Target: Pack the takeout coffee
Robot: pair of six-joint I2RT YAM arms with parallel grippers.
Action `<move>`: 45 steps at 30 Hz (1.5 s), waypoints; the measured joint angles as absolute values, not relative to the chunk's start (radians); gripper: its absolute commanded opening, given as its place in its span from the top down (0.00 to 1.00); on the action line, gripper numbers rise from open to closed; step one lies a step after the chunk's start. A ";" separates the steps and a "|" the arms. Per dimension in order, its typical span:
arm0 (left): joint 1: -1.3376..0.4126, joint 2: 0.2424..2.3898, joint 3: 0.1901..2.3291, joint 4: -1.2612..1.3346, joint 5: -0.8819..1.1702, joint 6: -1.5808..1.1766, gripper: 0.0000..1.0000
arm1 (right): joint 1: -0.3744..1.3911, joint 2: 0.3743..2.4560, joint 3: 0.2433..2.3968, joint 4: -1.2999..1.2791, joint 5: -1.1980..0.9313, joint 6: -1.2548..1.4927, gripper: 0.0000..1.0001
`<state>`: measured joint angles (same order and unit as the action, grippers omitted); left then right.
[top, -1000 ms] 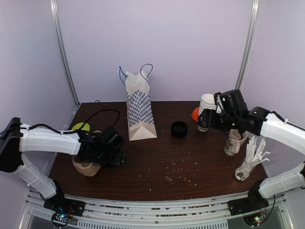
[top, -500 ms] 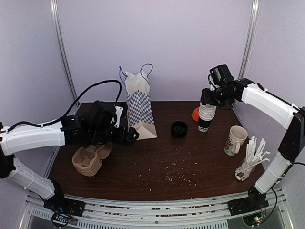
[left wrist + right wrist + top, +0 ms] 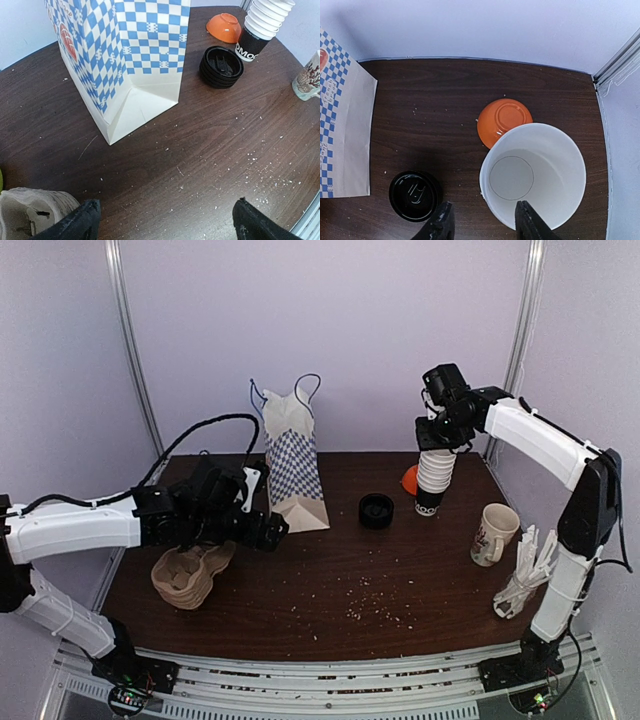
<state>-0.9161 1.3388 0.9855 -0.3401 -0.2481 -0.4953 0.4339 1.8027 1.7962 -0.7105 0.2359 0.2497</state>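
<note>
Mostly cropped, right hand [image 3: 485,206] straddles cup stack [image 3: 540,175] rim.

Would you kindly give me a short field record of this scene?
left hand: open, raised near the blue-and-white checked paper bag
right hand: closing, above the tall stack of white paper cups
lids: black round plastic lids, stacked on the dark wooden table between bag and cups
bowl: orange bowl, upside down beside the cup stack
mug: white ceramic mug, right of the stack
carriers: brown pulp cup carriers, stacked, near left

High rear overview, wrist cameras downward, sharing checkered bag [image 3: 295,480]
</note>
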 measured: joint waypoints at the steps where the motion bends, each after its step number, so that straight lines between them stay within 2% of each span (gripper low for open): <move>1: -0.916 1.341 0.985 -0.340 -0.248 -0.495 0.04 | 0.434 1.814 1.796 -0.715 0.236 0.245 0.59; 9: -0.916 1.347 0.985 -0.337 -0.247 -0.496 0.05 | 0.428 1.835 1.796 -0.731 0.236 0.236 0.70; 15: -0.916 1.349 0.981 -0.338 -0.247 -0.496 0.05 | 0.418 1.835 1.796 -0.731 0.235 0.234 0.68; 26: -0.916 1.351 0.971 -0.338 -0.245 -0.507 0.06 | 0.406 1.835 1.785 -0.731 0.233 0.234 0.72; 37: -0.916 1.351 0.960 -0.337 -0.239 -0.513 0.06 | 0.400 1.838 1.781 -0.731 0.220 0.234 0.84; 42: -0.916 1.351 0.960 -0.337 -0.233 -0.516 0.07 | 0.400 1.839 1.781 -0.729 0.215 0.231 0.99; 45: -0.916 1.351 0.960 -0.337 -0.230 -0.516 0.07 | 0.399 1.839 1.781 -0.723 0.214 0.231 1.00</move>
